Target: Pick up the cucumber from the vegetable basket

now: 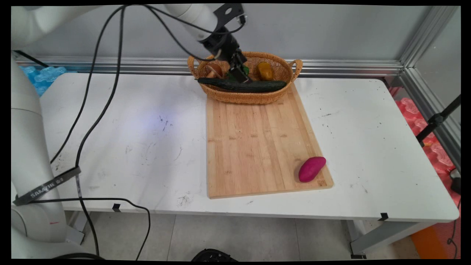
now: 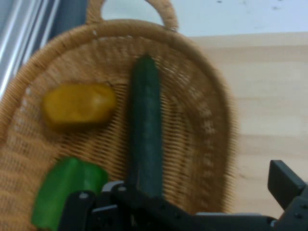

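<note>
White table [image 1: 110, 147] carrying a bamboo cutting board [image 1: 254, 147]. A wicker basket [image 1: 254, 98] at the board's far edge holds a cucumber [image 1: 265, 86]; the gripper [image 1: 243, 75] hangs over it, fingers open. A purple sweet potato [image 1: 311, 169] lies at the board's near right corner.

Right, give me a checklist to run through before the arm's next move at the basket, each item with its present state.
1. Tool over the basket: ok, it hangs above the rim.
2. Cucumber directly under the tool: ok, it lies lengthwise below it in the hand view.
3. Tool open or shut: open.
4. Tool touching the cucumber: cannot tell.
5. Neighbours apart from the cucumber: ok for the yellow piece; cannot tell for the green piece, which lies close beside it.
6. Board in front of the basket free: ok, only a purple sweet potato lies at its near right corner.
</note>
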